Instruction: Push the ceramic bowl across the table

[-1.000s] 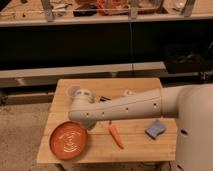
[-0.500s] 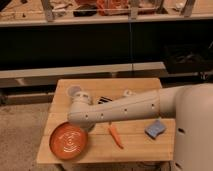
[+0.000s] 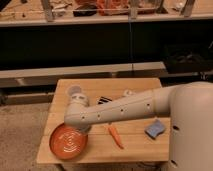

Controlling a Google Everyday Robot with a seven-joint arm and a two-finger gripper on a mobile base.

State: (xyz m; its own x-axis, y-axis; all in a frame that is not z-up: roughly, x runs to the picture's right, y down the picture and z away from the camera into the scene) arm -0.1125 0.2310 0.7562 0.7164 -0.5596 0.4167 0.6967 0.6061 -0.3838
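Arm (image 3: 115,112) leftward; jaws (closed) at ceramic bowl (image 3: 67,143)

The arm (image 3: 120,110) has eased left and down, its gripper (image 3: 83,128) now at the far rim of the bowl (image 3: 67,143)

entry: legible text, none found. we read no words, brands, numbers or signs on the table (image 3: 135,146), on the ceramic bowl (image 3: 67,141) at its front left corner, or on the gripper (image 3: 84,128) at the bowl's far rim.
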